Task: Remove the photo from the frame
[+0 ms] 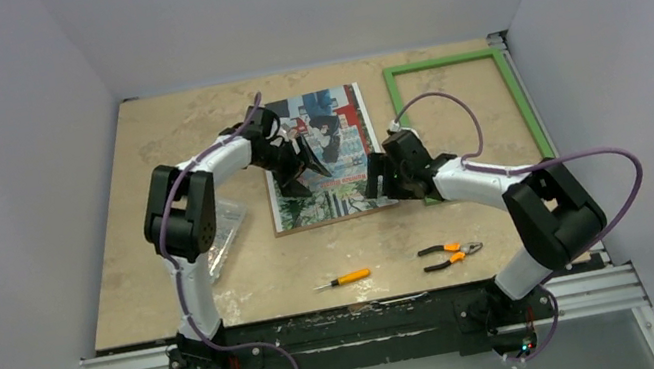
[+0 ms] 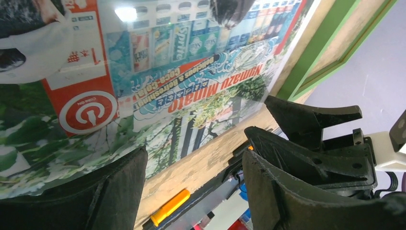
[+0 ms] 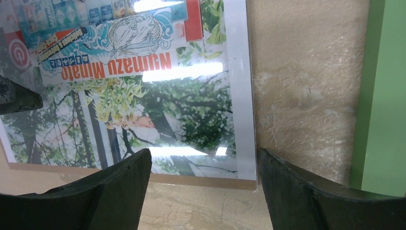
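Observation:
The photo (image 1: 324, 160), a colourful print on brown board, lies flat face up in the middle of the table, apart from the frame. The green frame (image 1: 518, 95) lies empty at the back right, bare table showing inside it. My left gripper (image 1: 300, 171) is open over the photo's middle. In the left wrist view (image 2: 194, 179) its jaws stand wide apart above the photo (image 2: 158, 62). My right gripper (image 1: 381, 177) is open at the photo's near right corner. In the right wrist view (image 3: 203, 189) the fingers straddle that corner (image 3: 191, 110); the frame's edge (image 3: 383, 96) is to the right.
A small orange-handled screwdriver (image 1: 345, 279) and orange-handled pliers (image 1: 450, 254) lie near the front edge. A clear plastic box (image 1: 221, 226) sits by the left arm. White walls close in the table (image 1: 155, 154) on three sides.

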You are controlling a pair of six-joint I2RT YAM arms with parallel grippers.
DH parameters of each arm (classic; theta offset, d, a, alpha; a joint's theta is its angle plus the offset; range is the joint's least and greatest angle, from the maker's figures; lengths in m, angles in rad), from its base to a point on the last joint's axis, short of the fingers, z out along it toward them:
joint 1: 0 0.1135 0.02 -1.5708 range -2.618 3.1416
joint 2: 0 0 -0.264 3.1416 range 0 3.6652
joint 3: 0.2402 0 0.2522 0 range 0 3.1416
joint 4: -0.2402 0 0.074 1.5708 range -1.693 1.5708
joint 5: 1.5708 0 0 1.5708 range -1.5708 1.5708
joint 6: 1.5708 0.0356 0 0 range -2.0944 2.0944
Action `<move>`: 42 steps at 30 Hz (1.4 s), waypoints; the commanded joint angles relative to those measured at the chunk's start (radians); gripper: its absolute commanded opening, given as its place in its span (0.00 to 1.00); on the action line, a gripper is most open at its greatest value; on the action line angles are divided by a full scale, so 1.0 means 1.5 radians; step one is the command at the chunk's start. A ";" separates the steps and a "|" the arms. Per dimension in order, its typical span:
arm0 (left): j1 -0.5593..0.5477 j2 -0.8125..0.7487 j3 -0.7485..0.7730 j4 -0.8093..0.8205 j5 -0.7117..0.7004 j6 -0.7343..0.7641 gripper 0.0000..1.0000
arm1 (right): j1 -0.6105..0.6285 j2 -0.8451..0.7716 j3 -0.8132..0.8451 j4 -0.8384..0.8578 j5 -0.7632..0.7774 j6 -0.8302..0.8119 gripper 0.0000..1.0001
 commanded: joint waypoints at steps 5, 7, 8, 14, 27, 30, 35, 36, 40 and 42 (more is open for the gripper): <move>0.001 0.020 0.027 -0.014 -0.009 -0.008 0.70 | -0.002 -0.017 -0.012 0.049 -0.044 0.013 0.78; 0.001 0.023 0.028 -0.016 -0.009 -0.008 0.69 | -0.002 -0.021 -0.011 0.050 -0.044 0.013 0.77; 0.001 0.024 0.028 -0.015 -0.009 -0.008 0.70 | -0.002 -0.025 -0.011 0.049 -0.044 0.013 0.77; 0.001 0.028 0.030 -0.017 -0.012 -0.007 0.69 | -0.002 -0.051 -0.012 0.041 -0.044 0.014 0.77; 0.001 0.029 0.033 -0.019 -0.012 0.000 0.70 | -0.002 -0.070 -0.017 0.035 -0.064 0.029 0.76; 0.001 0.030 0.033 -0.019 -0.012 0.002 0.70 | -0.002 -0.078 -0.033 0.042 -0.075 0.056 0.76; 0.001 0.030 0.034 -0.018 -0.011 0.003 0.70 | -0.011 -0.101 -0.084 0.092 -0.100 0.108 0.72; 0.000 0.030 0.034 -0.018 -0.010 0.003 0.70 | -0.017 -0.103 -0.097 0.117 -0.117 0.119 0.71; 0.000 0.030 0.033 -0.016 -0.009 0.004 0.70 | -0.067 -0.101 -0.170 0.256 -0.226 0.175 0.68; 0.000 0.031 0.034 -0.015 -0.009 0.004 0.70 | -0.094 -0.091 -0.207 0.352 -0.287 0.202 0.65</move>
